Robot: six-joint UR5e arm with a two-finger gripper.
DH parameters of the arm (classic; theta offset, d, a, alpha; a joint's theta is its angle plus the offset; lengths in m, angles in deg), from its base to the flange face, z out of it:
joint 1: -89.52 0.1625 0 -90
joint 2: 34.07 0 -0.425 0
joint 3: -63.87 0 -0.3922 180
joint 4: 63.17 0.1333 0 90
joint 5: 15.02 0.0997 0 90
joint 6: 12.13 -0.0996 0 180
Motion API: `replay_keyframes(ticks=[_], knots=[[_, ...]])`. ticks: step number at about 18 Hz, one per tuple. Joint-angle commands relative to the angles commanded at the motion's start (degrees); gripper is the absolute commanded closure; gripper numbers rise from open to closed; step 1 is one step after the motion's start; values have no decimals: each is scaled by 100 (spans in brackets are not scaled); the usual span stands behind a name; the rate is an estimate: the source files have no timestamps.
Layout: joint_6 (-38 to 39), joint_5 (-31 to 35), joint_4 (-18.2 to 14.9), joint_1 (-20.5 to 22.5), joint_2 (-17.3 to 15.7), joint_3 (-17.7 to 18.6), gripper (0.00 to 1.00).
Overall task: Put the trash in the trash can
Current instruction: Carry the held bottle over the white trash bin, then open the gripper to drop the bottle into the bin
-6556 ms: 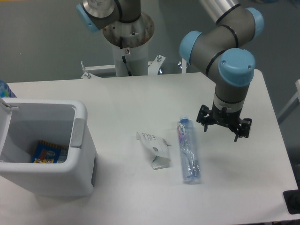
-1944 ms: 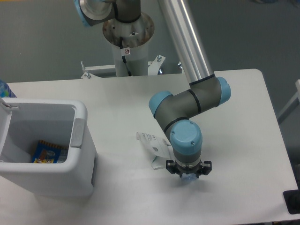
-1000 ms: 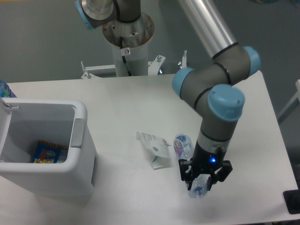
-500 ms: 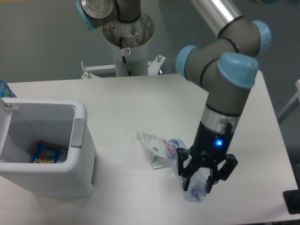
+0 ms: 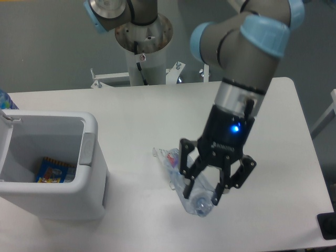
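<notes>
Gripping the crushed clear plastic bottle (image 5: 185, 185) between about half-open fingers of the black two-finger gripper (image 5: 208, 184), lifted above the white table (image 5: 294, 157), partly over the flattened white paper carton (image 5: 167, 155). Best carried level and high, leftward, clearing the thick rim of the white rectangular bin (image 5: 89, 136) before release.

A white table (image 5: 131, 113) is carrying the things. A white bin (image 5: 63, 173) is standing on its near left part. A flattened white carton (image 5: 167, 157) is lying near the middle, largely hidden behind a bottle held above it.
</notes>
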Motion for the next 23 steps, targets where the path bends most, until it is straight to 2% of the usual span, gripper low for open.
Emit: replay_keyframes(ticks=[7,18,20,23], knots=[[62,-880,106,-281,-255,-35,46],[264,-880,185,-1160,-405,-27,46],[238,-872,211,-1309,-326,0,46],[229,-863,448,-1415,-212,44,45]])
